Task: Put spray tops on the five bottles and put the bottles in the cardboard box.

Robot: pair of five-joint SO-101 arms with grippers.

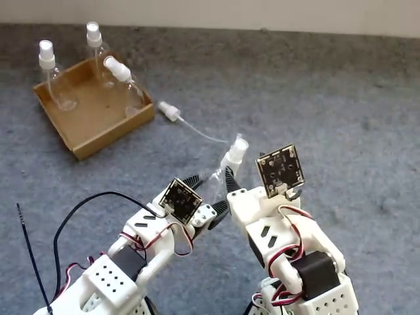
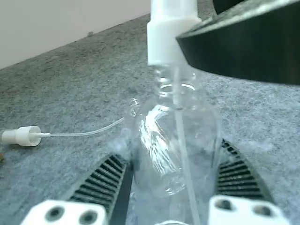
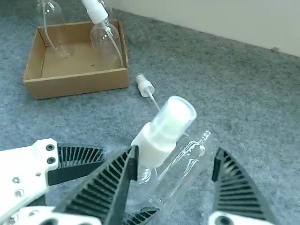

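Observation:
My left gripper (image 2: 173,164) is shut on a clear bottle (image 2: 176,140) that is held tilted above the carpet. A white spray top (image 2: 169,33) sits over its neck, with the tube running down inside. In the high view the left gripper (image 1: 207,195) is beside the right one. My right gripper (image 3: 177,154) is open around the spray top (image 3: 164,126), one black finger (image 2: 243,42) close against it. A second clear bottle (image 3: 190,157) without a top lies on the carpet just behind. A loose spray top (image 1: 169,111) with its tube lies near the cardboard box (image 1: 108,141).
Three bottles with spray tops, such as one (image 1: 125,82) leaning at the box's right side, stand inside the shallow box at the far left. A black cable (image 1: 62,230) loops beside the left arm. Grey carpet stretches open to the right.

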